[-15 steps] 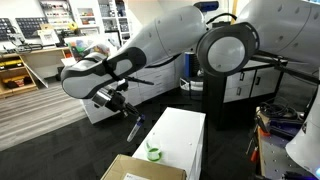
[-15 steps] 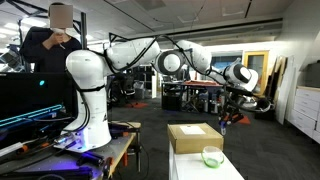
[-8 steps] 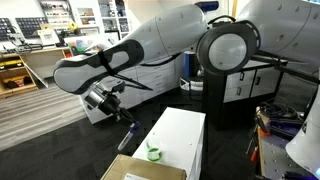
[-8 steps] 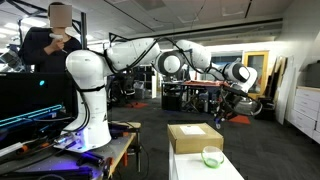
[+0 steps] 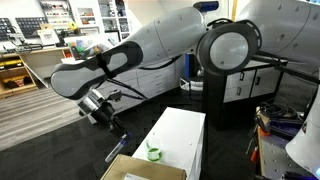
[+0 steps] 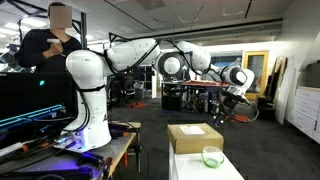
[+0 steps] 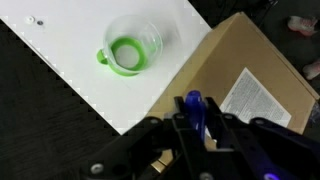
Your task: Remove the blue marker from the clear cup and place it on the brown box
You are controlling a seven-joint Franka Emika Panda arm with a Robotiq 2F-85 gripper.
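Fingers of mine are clamped on the blue marker, one on either side of its barrel, and it stands up between them in the wrist view with its rounded end clear of the grip. I hold it in the air, touching nothing else.

Below it in that view is the edge of the brown box, a flat cardboard top with a white printed label on it. The box sits on the white worktop.

The clear cup stands upright on the worktop, green around its base and with nothing in it, near the box but apart from it. Two tiny specks lie partway along the worktop, beyond the cup; I cannot tell what they are.

In an exterior view my gripper hangs off the side of the worktop, beside the box, with the cup well apart from it. In an exterior view my gripper hovers beyond the box, and the cup sits nearer the camera on the worktop.
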